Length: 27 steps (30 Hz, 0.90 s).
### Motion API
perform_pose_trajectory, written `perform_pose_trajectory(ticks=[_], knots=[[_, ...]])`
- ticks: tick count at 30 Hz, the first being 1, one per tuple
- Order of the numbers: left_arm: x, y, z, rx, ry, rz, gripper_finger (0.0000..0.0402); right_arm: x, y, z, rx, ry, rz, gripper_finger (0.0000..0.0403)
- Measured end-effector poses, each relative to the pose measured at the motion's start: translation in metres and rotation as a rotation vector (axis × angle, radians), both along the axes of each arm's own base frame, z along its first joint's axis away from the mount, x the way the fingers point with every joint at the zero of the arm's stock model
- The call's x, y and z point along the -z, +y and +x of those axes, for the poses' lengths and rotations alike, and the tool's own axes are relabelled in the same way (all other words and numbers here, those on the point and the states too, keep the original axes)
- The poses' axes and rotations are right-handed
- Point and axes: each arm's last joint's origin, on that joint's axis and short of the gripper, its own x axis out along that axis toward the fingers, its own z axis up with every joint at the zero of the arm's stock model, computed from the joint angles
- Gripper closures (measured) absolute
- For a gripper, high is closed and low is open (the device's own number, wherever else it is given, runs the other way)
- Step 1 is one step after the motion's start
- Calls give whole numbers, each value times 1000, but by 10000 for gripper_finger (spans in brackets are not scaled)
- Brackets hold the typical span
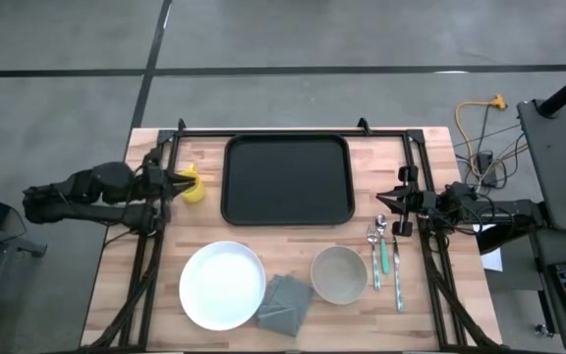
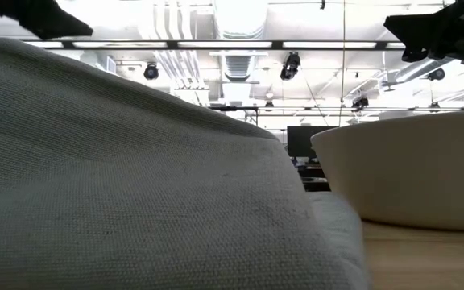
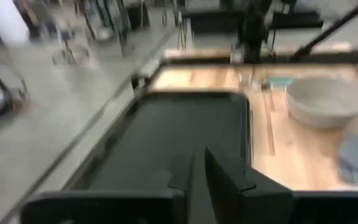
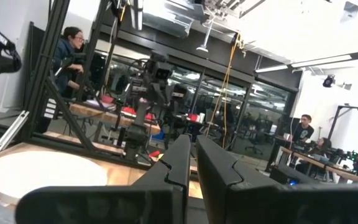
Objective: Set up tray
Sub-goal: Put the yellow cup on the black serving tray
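Lying between both hands, tray (image 1: 287, 180), left hand (image 1: 184, 181) nearer

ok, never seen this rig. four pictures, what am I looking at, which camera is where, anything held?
Two dark robot arms work at a wooden table. The high view looks straight down. The left gripper is by a small yellow object, the right gripper by the cutlery; neither holds anything.

On the table: a large flat black rectangular tray, bare, a round white plate, a grey folded napkin and a beige bowl.

The low view sits at table height, filled by napkin and bowl. The wrist views look past each arm's own fingers: left over the tray, right toward the room, where people sit.
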Motion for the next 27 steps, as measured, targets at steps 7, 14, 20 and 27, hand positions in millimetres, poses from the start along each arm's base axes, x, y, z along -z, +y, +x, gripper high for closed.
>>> perform_pose_trajectory(ticks=[7,14,20,27], knots=[[-27,2,26,-102,164,-29,254,0,0,0,0,4,0,385],[-27,5,40,-306,399,-81,177,0,0,0,0,5,0,385],[-15,6,57,-385,509,-141,172,0,0,0,-1,5,0,385],[2,16,65,-454,658,-208,172,0,0,0,-1,5,0,385]])
